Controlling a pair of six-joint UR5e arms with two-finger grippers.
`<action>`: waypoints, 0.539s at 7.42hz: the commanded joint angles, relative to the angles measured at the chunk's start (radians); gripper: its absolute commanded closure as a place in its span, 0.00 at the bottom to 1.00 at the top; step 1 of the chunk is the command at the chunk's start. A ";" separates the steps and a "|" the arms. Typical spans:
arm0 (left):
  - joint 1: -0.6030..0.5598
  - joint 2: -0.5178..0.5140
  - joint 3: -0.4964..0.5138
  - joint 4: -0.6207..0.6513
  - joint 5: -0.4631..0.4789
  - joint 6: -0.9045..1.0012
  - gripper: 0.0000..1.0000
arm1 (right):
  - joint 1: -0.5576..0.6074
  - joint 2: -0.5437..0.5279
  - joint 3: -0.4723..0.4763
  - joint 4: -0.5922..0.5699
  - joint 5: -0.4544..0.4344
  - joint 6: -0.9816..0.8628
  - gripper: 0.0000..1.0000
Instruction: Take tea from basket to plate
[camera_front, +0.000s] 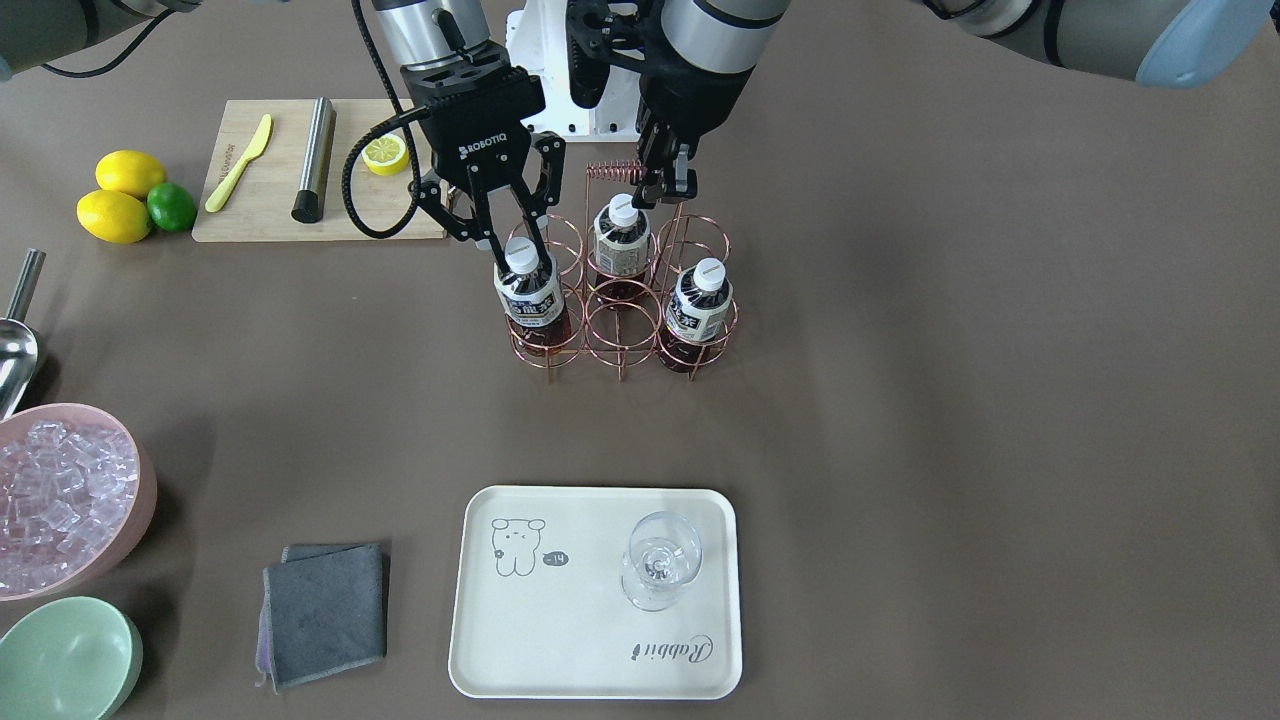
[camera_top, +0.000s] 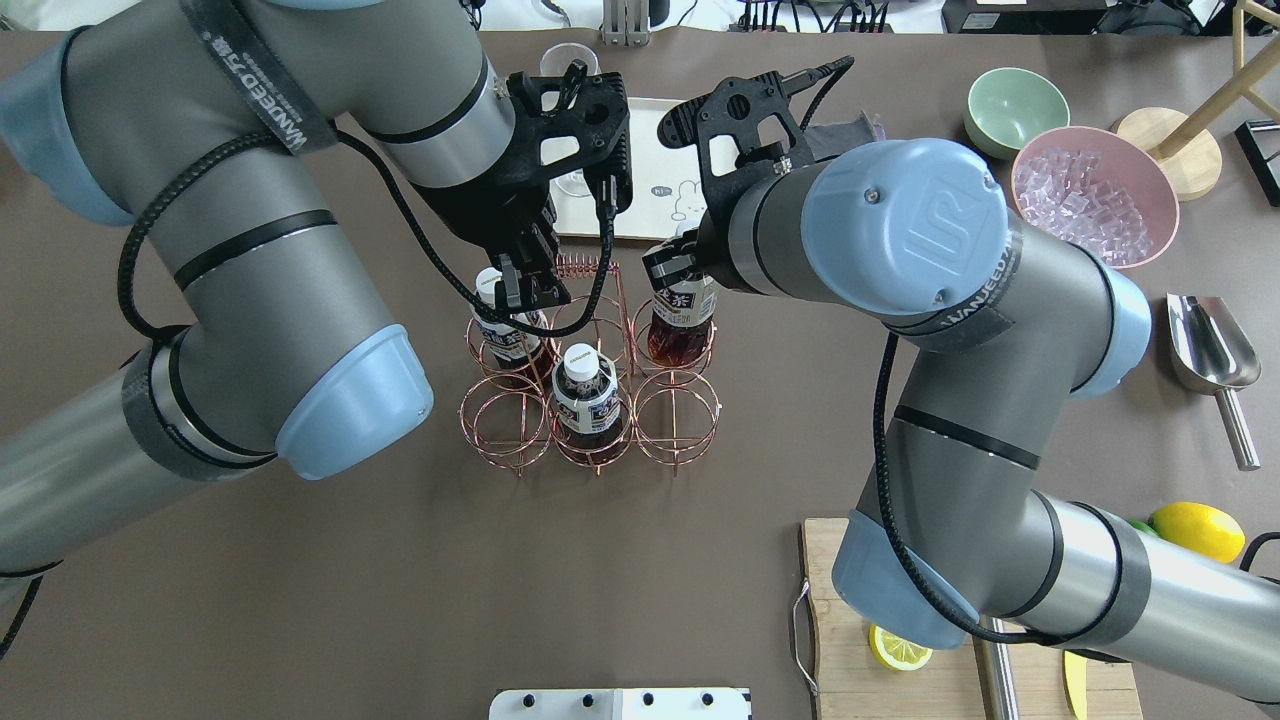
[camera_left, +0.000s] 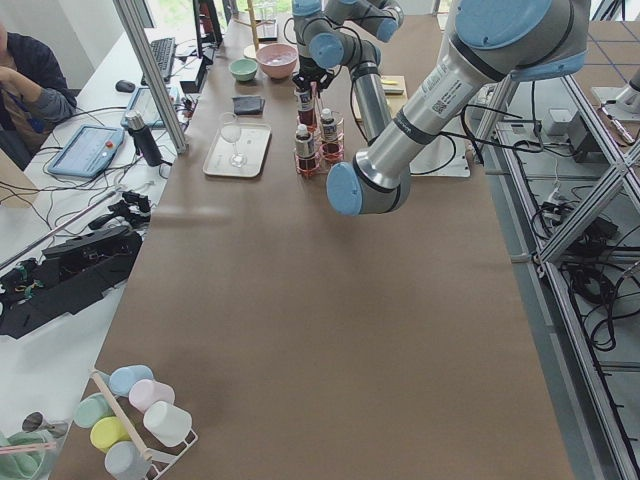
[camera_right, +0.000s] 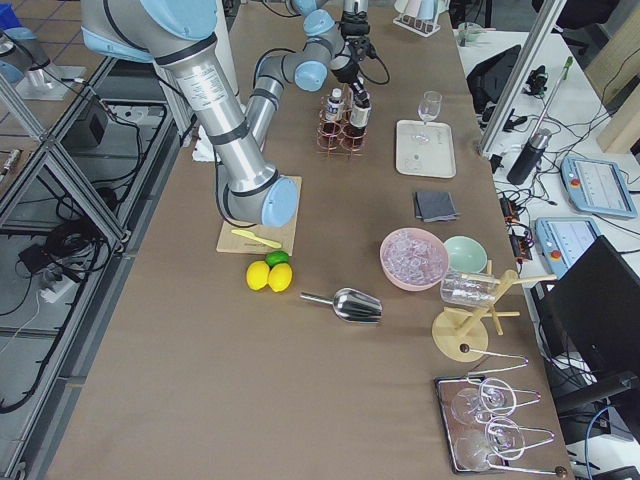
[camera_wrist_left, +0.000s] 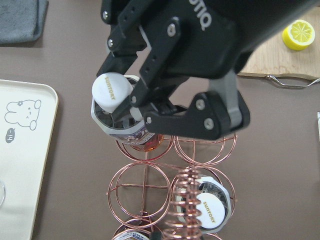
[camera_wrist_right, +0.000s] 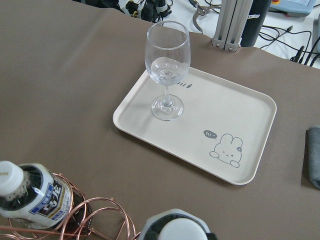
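Brown desk, middle: right gripper (camera_front: 512, 245) pinching tea bottle (camera_front: 530, 298) neck in copper basket (camera_front: 590, 325) corner cell. Left gripper (camera_front: 668, 188) pressed together on coil handle, I think. Lift dead straight till base clears ring, then operator-edge tray (camera_front: 560, 640), rabbit side, away from wine glass (camera_front: 660, 560).

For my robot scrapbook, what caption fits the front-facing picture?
Right pincer grips a tea bottle in the copper wire basket; rabbit tray waits nearby.
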 joint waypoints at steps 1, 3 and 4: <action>-0.001 0.000 -0.005 0.001 -0.002 0.000 1.00 | 0.047 -0.008 0.034 -0.014 0.060 0.001 1.00; -0.001 0.000 -0.008 0.002 -0.002 -0.002 1.00 | 0.094 0.008 0.101 -0.113 0.121 0.000 1.00; -0.001 0.000 -0.009 0.002 -0.002 -0.002 1.00 | 0.157 0.025 0.115 -0.144 0.196 0.001 1.00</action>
